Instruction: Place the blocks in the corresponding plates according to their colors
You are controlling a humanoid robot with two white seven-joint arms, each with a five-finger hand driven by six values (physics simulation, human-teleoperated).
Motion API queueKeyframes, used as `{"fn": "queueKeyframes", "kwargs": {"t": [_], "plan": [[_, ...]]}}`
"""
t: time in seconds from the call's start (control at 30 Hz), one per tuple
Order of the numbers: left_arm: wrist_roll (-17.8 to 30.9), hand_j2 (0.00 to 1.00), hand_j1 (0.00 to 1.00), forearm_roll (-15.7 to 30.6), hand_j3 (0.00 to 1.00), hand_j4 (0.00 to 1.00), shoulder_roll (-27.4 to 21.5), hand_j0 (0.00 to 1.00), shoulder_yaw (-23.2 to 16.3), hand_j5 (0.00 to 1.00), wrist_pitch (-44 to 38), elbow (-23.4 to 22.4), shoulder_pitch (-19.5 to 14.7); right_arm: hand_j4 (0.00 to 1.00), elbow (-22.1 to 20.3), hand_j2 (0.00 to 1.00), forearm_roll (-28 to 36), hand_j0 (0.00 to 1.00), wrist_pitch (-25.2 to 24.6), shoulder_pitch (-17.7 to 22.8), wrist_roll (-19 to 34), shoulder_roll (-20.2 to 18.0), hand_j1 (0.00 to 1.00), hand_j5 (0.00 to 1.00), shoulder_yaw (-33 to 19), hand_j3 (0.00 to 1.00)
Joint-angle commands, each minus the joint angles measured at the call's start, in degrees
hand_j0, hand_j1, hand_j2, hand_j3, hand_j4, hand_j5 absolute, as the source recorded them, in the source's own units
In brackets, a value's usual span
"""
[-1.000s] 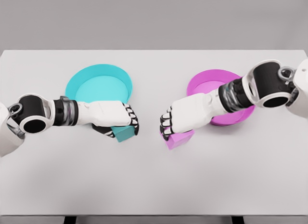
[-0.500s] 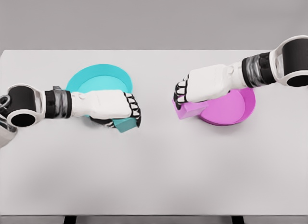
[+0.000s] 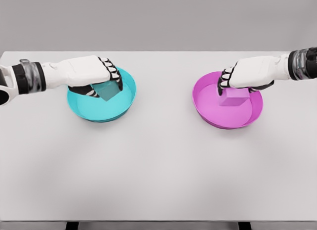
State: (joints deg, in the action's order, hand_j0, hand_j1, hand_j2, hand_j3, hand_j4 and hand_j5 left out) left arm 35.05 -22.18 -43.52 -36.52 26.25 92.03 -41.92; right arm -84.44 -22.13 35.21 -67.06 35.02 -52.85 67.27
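Currently left hand (image 3: 88, 74) is over the cyan plate (image 3: 84, 107) near the desk's (image 3: 158, 170) far left edge, fingers curled on the cyan block (image 3: 105, 90) inside the plate. Right hand (image 3: 250, 74) is over the magenta plate (image 3: 208, 109) toward the far right, fingers closed on the magenta block (image 3: 235, 97) in it.

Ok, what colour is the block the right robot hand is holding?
Pink-magenta block, matching the plate beneath it; the head view shows it, held by the right robot hand.
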Motion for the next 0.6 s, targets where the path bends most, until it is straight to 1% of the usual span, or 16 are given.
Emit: {"fn": "queueKeyframes", "kwargs": {"t": [0.0,0.03,0.07,0.1,0.13,0.2,0.47,0.5,0.57], "plan": [[-0.05,0.59,0.59,0.12,0.59,0.59,0.37,0.59,0.31,0.59,-0.23,-4.48,0.00,0.56,0.86,0.56,0.16,0.56,-0.21,0.00,-0.02,0.12,0.56,0.56,0.14,0.56],[-0.05,0.59,0.59,0.03,0.59,0.59,0.63,0.59,0.31,0.59,-0.23,-6.33,0.17,0.58,0.86,0.58,0.16,0.58,-0.21,0.00,-0.02,0.12,0.58,0.58,0.14,0.58],[-0.05,0.59,0.59,0.03,0.59,0.59,0.63,0.59,0.22,0.59,-0.23,-7.21,0.26,0.65,0.86,0.65,0.24,0.65,-0.21,0.00,-0.02,0.12,0.65,0.65,0.05,0.65],[-0.05,0.59,0.59,0.03,0.59,0.59,1.25,0.59,0.05,0.59,-0.23,-8.97,0.26,1.00,0.86,1.00,0.60,1.00,-0.21,-0.09,-0.02,0.12,1.00,1.00,0.05,1.00],[-0.05,0.59,0.59,-0.05,0.59,0.59,1.86,0.59,0.05,0.59,-0.23,-9.67,0.26,1.00,0.86,1.00,0.60,1.00,-0.21,-0.09,-0.02,0.12,1.00,1.00,0.05,1.00],[-0.05,0.59,0.59,-0.23,0.59,0.59,3.62,0.59,-0.13,0.59,-0.23,-12.75,0.26,1.00,0.86,1.00,0.68,1.00,-0.21,0.00,-0.02,0.12,1.00,1.00,0.05,1.00],[-0.05,0.64,0.64,-0.23,0.64,0.64,4.24,0.64,-0.48,0.64,-0.14,-13.63,0.35,1.00,1.03,1.00,0.77,1.00,-0.21,-0.61,-0.02,0.12,1.00,1.00,-0.57,1.00],[-0.05,0.69,0.69,-0.23,0.69,0.69,4.33,0.69,-0.48,0.69,-0.14,-13.63,0.35,1.00,1.12,1.00,1.91,1.00,-0.21,-0.88,-0.02,-0.06,1.00,1.00,-0.65,1.00],[-0.05,0.78,0.78,-0.23,0.78,0.78,4.50,0.78,-0.48,0.78,-0.06,-13.63,0.35,1.00,2.96,1.00,9.80,1.00,-0.21,-1.14,-0.02,-0.50,1.00,1.00,-1.00,1.00]]}}
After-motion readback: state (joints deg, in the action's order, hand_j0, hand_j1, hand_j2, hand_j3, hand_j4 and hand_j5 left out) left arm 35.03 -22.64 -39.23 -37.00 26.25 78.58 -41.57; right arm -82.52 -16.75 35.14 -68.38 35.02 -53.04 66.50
